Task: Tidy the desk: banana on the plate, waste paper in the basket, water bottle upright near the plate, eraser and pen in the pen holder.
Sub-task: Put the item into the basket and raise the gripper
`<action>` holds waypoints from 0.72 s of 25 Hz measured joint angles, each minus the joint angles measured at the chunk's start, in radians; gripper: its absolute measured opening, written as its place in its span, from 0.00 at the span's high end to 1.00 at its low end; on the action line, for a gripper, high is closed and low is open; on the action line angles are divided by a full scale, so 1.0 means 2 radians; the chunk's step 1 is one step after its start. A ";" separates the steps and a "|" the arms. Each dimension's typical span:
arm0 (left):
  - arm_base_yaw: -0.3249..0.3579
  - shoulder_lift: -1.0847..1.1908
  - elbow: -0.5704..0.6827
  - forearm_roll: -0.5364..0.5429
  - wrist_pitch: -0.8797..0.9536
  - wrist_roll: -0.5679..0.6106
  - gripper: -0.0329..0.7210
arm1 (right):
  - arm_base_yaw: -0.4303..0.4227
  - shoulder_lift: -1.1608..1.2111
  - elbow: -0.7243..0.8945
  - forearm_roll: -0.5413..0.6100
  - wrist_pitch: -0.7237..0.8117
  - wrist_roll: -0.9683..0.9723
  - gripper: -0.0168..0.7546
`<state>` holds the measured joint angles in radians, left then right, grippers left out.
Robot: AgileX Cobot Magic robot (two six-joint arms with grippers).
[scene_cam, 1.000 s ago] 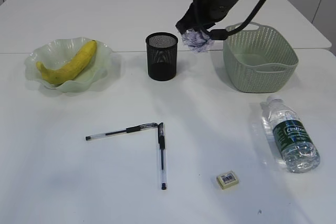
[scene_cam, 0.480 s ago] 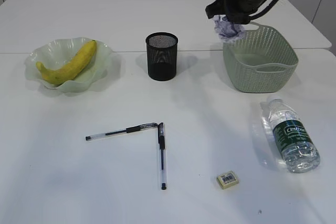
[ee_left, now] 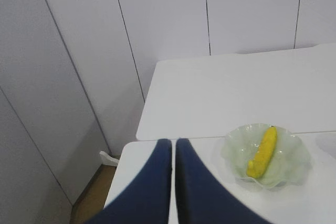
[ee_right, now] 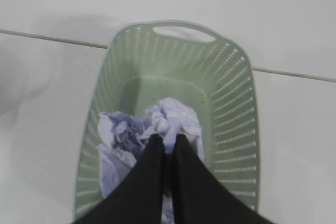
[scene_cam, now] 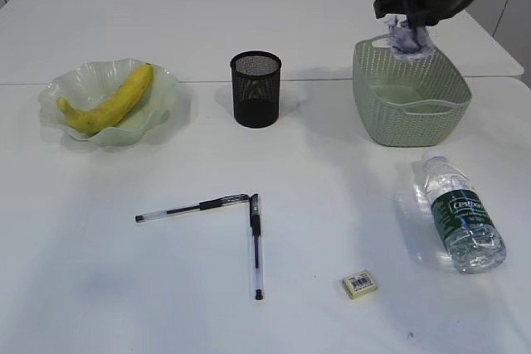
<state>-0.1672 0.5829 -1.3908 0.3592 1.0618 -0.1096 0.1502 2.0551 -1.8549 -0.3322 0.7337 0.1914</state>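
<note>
Over the last second the right gripper (scene_cam: 412, 29) carried the paper (scene_cam: 408, 39) from beside the holder (scene_cam: 255, 89) rightward to above the basket (scene_cam: 411, 113); nothing on the table shifted. Near edge: eraser (scene_cam: 360, 284), two pens (scene_cam: 255, 242) meeting at their tips, and the bottle (scene_cam: 461, 220) lying on its side, all untouched. Mid-table: holder empty as far as could be seen; banana (scene_cam: 110, 100) already on the plate (scene_cam: 62, 87). Far right: the right gripper was clamped on the paper, hanging over the basket's back half and, in the wrist view, within the rim. Judgement: release only with the wad clear of the walls and centred, low enough not to bounce out, then open fully and lift straight up so no fold snags. Left gripper (ee_left: 173, 153) was parked off the plate's side, fingers together, holding nothing.
</note>
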 joint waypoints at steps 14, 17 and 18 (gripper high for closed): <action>0.000 0.000 0.001 -0.018 0.000 0.000 0.98 | -0.016 0.015 0.000 -0.020 -0.020 0.064 0.98; 0.000 0.000 0.001 -0.018 0.000 0.000 0.98 | -0.016 0.025 0.000 -0.020 -0.020 0.070 0.98; 0.000 0.000 0.001 -0.018 0.000 0.000 0.98 | -0.016 0.027 0.000 -0.020 -0.021 0.071 0.98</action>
<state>-0.1672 0.5829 -1.3892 0.3239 1.0618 -0.1096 0.1185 2.1100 -1.8549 -0.3731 0.6921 0.3331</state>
